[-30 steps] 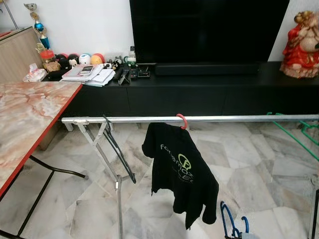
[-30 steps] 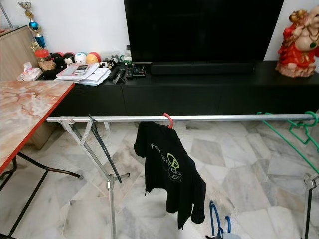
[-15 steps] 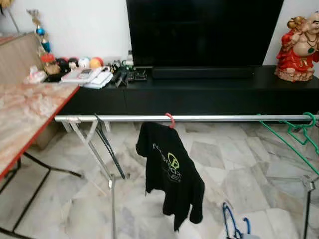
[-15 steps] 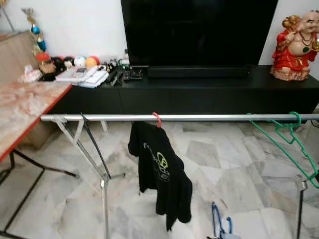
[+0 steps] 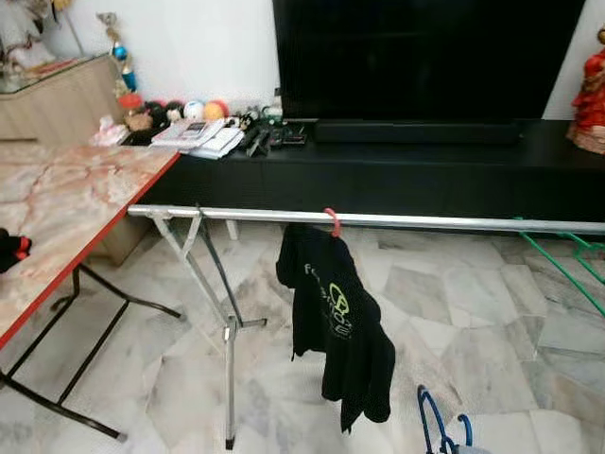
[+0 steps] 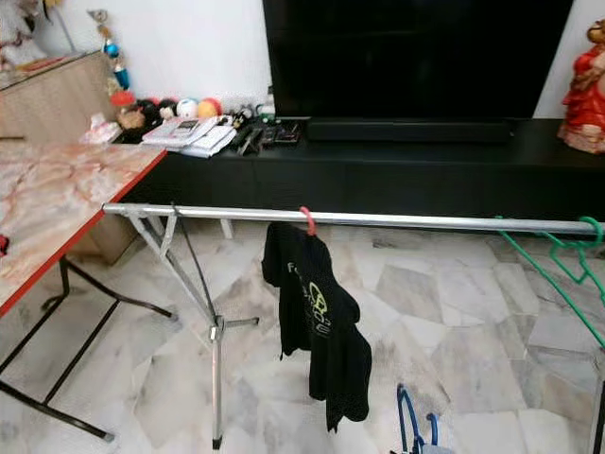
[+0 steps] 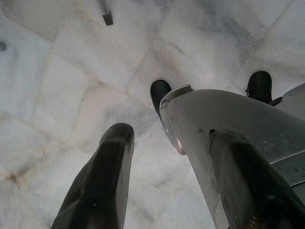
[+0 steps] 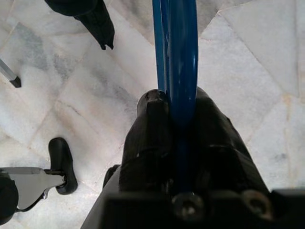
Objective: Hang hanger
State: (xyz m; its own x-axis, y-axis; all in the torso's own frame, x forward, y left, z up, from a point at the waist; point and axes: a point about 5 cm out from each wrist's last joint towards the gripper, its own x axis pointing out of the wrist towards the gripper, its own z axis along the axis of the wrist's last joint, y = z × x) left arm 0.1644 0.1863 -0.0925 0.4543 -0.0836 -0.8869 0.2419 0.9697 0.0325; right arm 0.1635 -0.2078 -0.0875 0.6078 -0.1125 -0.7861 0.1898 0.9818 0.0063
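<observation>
Leftward, my left gripper (image 7: 164,176) hangs pointing down at the marble floor (image 7: 62,71), fingers spread apart, holding nothing. Ahead, a black T-shirt (image 5: 338,326) hangs from the steel drying-rack rail (image 5: 425,220). Low on the right, my right gripper (image 8: 178,119) is clenched on the blue hanger (image 8: 177,52).

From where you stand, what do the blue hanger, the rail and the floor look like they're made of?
Blue hanger: probably plastic; glossy, uniform colour, clamped in the right gripper.
Rail: metal, likely steel or aluminium; bright silvery sheen.
Floor: polished marble or marble-look tile; grey veining, visible joints.
</observation>
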